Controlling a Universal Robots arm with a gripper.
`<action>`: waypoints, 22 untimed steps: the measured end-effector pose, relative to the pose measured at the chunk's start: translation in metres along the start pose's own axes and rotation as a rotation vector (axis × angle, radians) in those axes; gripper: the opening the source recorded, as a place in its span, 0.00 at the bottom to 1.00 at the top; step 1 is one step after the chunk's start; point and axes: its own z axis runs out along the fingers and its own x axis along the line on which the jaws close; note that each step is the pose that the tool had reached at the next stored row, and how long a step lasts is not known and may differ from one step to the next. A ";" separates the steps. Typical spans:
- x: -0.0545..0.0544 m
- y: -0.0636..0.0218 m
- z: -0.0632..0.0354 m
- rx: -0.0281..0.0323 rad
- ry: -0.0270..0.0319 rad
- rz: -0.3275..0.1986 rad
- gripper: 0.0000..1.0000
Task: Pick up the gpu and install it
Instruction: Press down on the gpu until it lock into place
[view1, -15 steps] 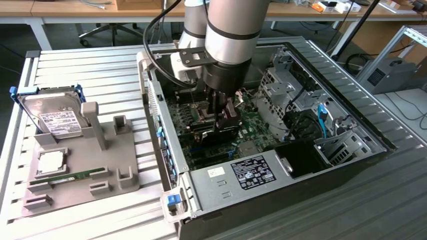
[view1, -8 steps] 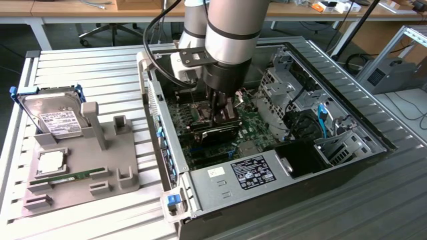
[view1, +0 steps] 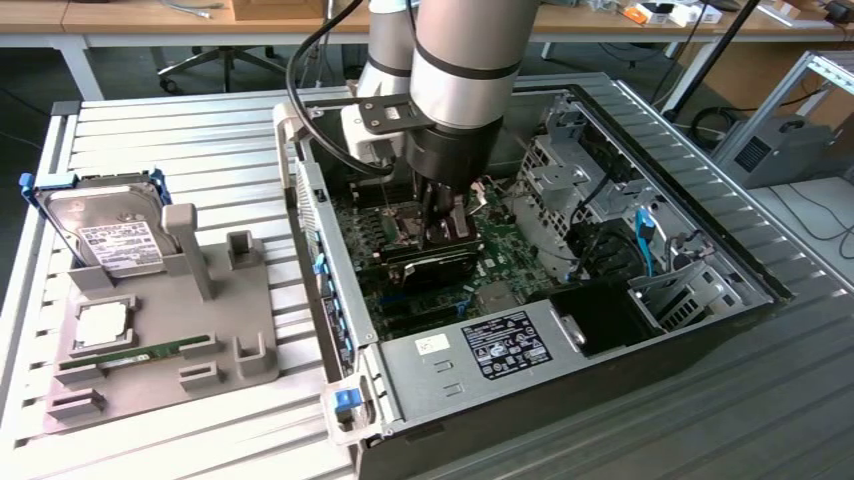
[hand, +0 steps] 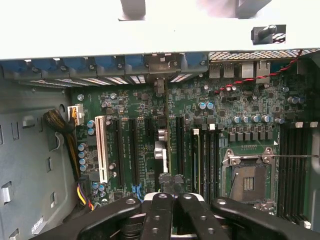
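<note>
Nearest the wrist camera, the gripper (hand: 170, 196) had its fingers pinched tight on the top edge of the gpu (view1: 434, 268), which stood edge-on over the motherboard (hand: 130, 125) slots inside the open computer case (view1: 304, 210), well toward the exterior view's right of the grey holder (view1: 160, 330) carrying the hard drive (view1: 107, 230).

- From above and off to one side, our exterior view looks down at the whole bench: open computer case (view1: 534, 250), arm (view1: 454, 90) and grey parts holder (view1: 160, 330).
- Our wrist view sits close inside the case, facing the motherboard (hand: 200, 145) past the gripper (hand: 170, 200).
- Both views share the motherboard and case interior.
</note>
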 end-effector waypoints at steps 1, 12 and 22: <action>0.000 0.0000 0.0000 0.0000 0.0000 0.000 0.11; 0.000 0.0034 0.0004 -0.0324 0.0028 0.035 0.11; 0.000 0.0089 0.0124 -0.0286 0.0026 0.035 0.11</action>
